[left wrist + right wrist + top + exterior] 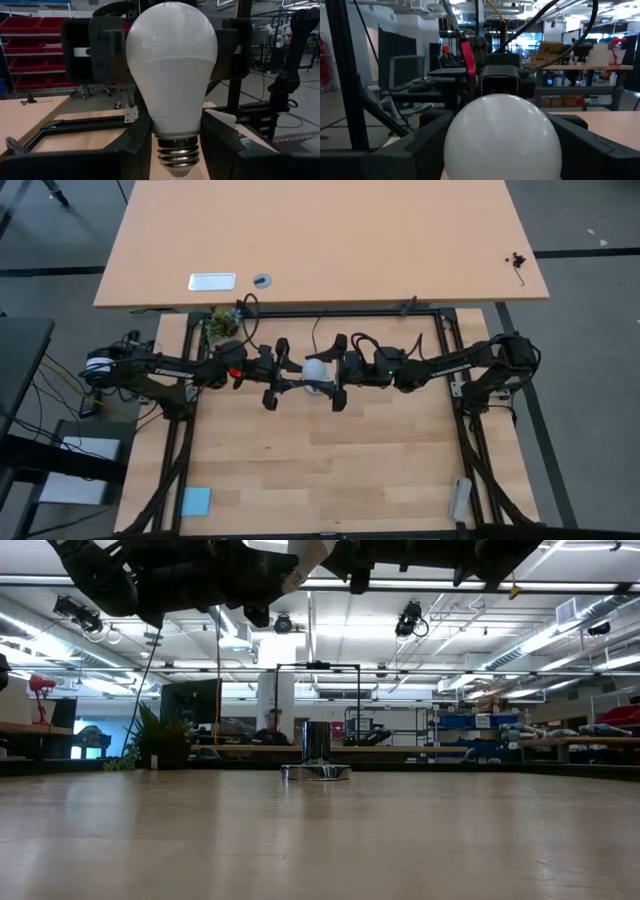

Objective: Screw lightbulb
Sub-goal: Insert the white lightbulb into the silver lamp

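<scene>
Lightbulb (171, 85) hangs above the table (330, 470), gripped near its screw base by the left tool (172, 145). Right tool (502, 145) is closing around its round end.

Bright, even overhead lighting from ceiling strip lights (420, 585), soft sheen on the bench (320, 840) at table height, arms overhead in dark silhouette, lightbulb (171, 80) sharp with mild highlight on its dome, close dark fingers (132, 147) blurred, room backgrounds soft.
</scene>
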Tool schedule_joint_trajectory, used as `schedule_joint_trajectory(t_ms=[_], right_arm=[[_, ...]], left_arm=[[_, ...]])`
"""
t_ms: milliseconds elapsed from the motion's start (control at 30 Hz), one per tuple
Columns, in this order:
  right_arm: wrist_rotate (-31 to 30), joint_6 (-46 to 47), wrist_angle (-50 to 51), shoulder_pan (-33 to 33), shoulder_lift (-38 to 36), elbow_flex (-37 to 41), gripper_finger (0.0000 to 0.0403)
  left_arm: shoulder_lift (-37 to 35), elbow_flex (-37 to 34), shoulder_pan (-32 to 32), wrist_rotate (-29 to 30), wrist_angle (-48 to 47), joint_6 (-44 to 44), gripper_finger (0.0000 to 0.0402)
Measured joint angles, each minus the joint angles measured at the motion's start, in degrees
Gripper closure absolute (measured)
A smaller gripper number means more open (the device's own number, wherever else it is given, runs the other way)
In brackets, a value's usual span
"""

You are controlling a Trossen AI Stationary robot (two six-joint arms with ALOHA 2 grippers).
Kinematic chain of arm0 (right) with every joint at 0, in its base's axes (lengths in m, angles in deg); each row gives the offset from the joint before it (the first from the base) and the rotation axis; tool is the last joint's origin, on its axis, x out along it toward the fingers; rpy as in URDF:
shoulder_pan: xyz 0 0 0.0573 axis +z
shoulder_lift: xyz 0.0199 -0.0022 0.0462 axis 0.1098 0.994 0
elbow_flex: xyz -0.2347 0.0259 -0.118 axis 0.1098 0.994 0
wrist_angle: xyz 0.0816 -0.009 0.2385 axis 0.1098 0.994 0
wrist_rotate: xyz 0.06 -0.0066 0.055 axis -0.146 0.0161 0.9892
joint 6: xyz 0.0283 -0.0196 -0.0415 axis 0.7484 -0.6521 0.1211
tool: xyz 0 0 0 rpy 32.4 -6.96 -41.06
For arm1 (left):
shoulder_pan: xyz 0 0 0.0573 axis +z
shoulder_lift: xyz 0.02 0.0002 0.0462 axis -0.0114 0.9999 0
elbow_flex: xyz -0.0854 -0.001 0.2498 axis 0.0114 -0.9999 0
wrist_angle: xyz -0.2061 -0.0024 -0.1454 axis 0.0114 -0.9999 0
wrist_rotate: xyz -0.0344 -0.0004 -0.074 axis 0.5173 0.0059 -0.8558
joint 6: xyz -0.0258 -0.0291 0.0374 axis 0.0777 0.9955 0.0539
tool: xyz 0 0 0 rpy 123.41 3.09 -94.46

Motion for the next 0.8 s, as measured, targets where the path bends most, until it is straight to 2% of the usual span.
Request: schedule_joint_trajectory(t_ms=[167,500,667,800], right_arm=[[0.23,-0.47,0.86,-0.35,-0.07,0.00,0.0129],[0.48,-1.68,2.38,-1.22,-0.50,0.02,0.0117],[0.44,-1.38,1.94,-2.45,-0.94,-0.06,0.0117],[0.40,-1.04,6.53,-3.43,-0.96,-1.84,0.0117]], left_arm=[[0.03,-0.04,-0.22,0.24,-0.36,-0.77,0.0272],[0.00,0.07,-0.17,0.83,-2.92,-2.31,0.0236],[-0.02,0.02,-0.15,3.15,-3.82,-2.37,0.0221],[-0.02,0.02,-0.15,5.95,-5.64,-3.79,0.0219]])
